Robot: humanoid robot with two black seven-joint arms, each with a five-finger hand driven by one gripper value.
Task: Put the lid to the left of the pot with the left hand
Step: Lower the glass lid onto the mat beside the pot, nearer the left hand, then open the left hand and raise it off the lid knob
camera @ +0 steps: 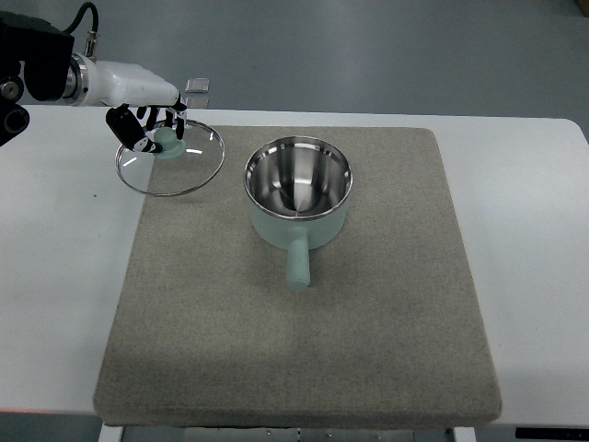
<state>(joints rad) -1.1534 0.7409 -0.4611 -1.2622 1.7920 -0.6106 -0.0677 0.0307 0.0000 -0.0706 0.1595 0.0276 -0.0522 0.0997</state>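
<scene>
While you're looking down at the counter (534,230), the left hand (147,124) is coming in from the upper left corner, and its dark fingers (170,118) are curling around the pale green knob (168,140) of the glass lid (169,158). They're at the sides of that knob, so most of it is still visible, and you can't quite tell how tight the pinch is, but it's reading as a grip on the knob. The lid is sitting to the left of the pot (298,195), close beside it without touching, half over the far left corner of the grey mat (304,341) and half over the bare white counter. Whether it's resting flat or hanging just above is hard to make out. The pot is standing open on the mat, shiny inside, with its mint handle (297,263) pointing toward you. The arm itself is getting cut off at the left edge.
</scene>
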